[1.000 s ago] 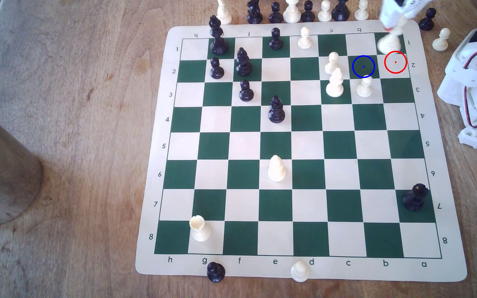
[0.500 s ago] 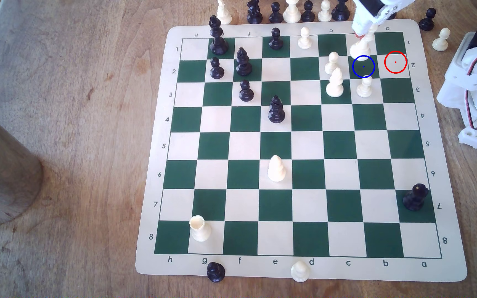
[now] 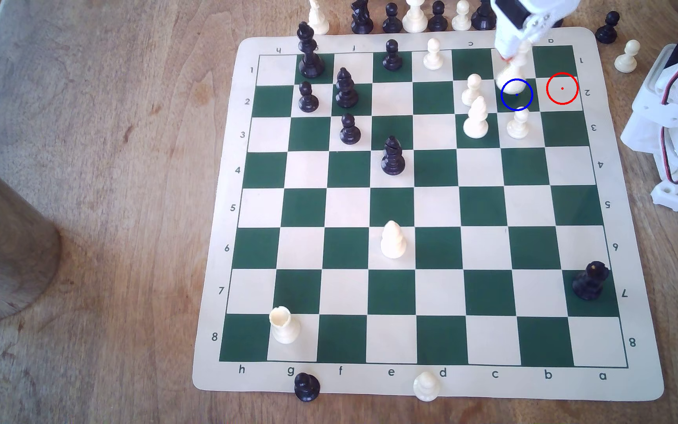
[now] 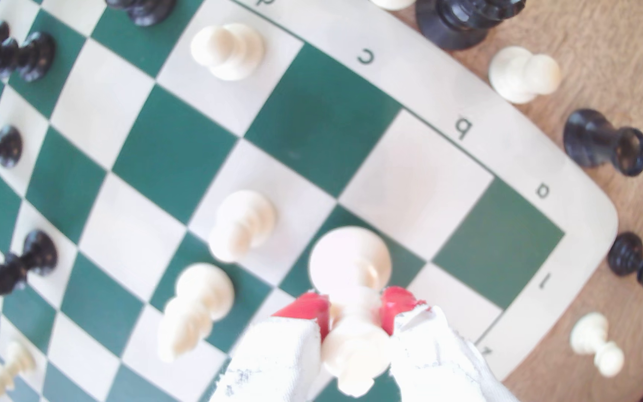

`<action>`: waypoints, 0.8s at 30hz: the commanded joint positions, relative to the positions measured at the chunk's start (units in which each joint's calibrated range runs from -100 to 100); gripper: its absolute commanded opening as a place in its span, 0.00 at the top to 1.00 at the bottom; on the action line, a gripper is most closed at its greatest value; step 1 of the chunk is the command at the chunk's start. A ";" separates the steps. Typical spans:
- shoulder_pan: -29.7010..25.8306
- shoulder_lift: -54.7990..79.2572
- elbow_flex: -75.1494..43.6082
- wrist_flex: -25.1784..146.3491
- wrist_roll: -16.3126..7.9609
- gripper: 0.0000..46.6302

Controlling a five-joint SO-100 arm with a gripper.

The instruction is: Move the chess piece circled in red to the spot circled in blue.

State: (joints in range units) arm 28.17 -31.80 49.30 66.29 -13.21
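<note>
Carried over from beside the red-ringed square, the king (image 3: 512, 79) now hangs with its round base overlapping the upper edge of the blue ring (image 3: 516, 95) in the exterior view — lower and closer than half a second ago. The gripper (image 4: 354, 309) has its red-tipped fingers (image 4: 395, 305) closed on the king's slim neck, one each side, as the wrist view shows. I can't tell whether the base has touched the dark green square yet.

My worry is the lean: the piece looks tilted in the grip, so letting go early could tip it. Neighbours are close too — a cream pawn (image 3: 472, 89) on the next square toward the exterior view's left, another pawn (image 3: 518, 122) just below the ring, and a bishop (image 3: 476, 118) beside that. A drifting base or a widening finger might knock one. The base also looks off-centre, toward the far edge of the square.
</note>
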 commanded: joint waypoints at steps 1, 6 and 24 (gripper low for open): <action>-0.05 -0.29 1.11 -3.07 0.10 1.00; 0.26 -0.04 1.02 -2.99 0.34 1.00; 0.26 0.22 1.11 0.70 0.93 0.71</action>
State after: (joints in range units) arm 28.10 -31.29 51.47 66.69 -12.72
